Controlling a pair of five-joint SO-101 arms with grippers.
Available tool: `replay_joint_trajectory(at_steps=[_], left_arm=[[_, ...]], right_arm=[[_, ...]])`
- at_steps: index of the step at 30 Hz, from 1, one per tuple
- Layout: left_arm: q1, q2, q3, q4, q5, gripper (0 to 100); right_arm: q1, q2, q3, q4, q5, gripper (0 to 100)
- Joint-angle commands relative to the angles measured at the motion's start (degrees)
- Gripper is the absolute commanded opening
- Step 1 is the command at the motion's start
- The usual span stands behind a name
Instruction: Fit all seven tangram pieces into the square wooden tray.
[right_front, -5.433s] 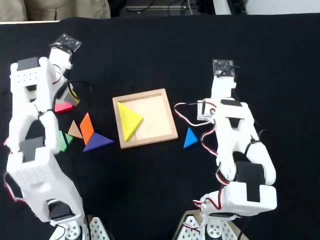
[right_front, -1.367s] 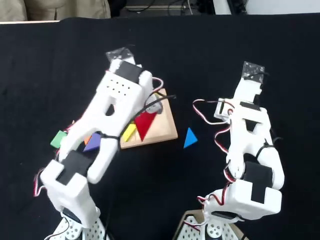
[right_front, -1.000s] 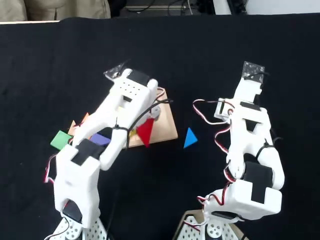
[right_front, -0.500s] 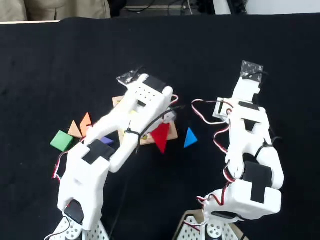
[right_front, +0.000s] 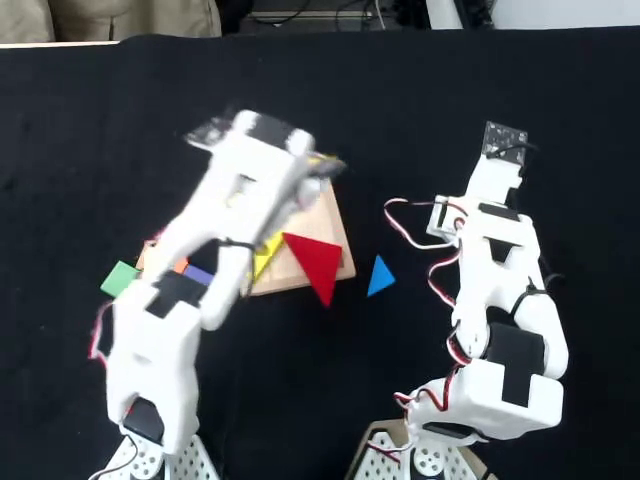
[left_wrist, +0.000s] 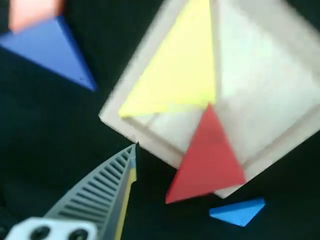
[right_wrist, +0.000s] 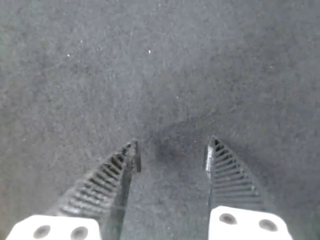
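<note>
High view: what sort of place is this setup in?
Probably a robotics lab or hobby workbench. A white left arm and a white right arm stand at a black cloth-covered table, with a square wooden tray and a red triangular tangram piece. Cables run behind the far edge.

A robotics lab bench: two white arms (right_front: 200, 250) (right_front: 495, 290) on a black-clothed worktop (right_front: 400, 90), cables (right_front: 330, 15) lying beyond its far edge.
</note>
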Motion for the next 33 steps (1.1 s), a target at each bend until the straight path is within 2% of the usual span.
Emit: replay_joint_trajectory(at_steps=[1,5,8,12,16,18,23,27,30,33], left_arm=[[-6.4,-9.8,-3.6,1.0,-4.0,69],[-11.7,-25.1,-0.5,1.1,-7.4,69],[-13.2,-37.9,5.6,1.1,-13.7,68],[-17.9,-51.1,14.0,0.6,-24.6,57],[-26.3,-54.9,21.2,0.2,-41.8,42],[-30.6,-54.9,24.9,-0.4,-47.3,35],[-43.1,-55.4,38.2,-10.0,-48.6,23],[-50.2,-54.9,51.5,-18.5,-49.6,20],[-52.4,-55.5,64.8,-29.8,-54.2,20],[-53.4,-55.6,73.5,-38.6,-54.5,20]], right_arm=[[-1.1,-0.4,-2.3,-0.3,-0.4,19.0],[-1.1,-0.9,-2.9,0.6,-0.5,0.5],[-1.2,-2.2,-3.3,2.0,-0.4,3.8],[-7.3,-7.3,-4.8,8.4,0.0,1.4],[-17.1,-13.4,-8.8,18.9,9.1,1.1],[-22.2,-14.0,-12.0,24.4,11.4,1.1],[-30.7,-8.5,-24.4,36.0,13.2,1.1],[-35.0,0.2,-34.2,41.5,14.1,1.1],[-36.2,8.0,-40.0,42.0,13.8,1.1],[-36.2,14.4,-46.0,42.5,13.7,1.1]])
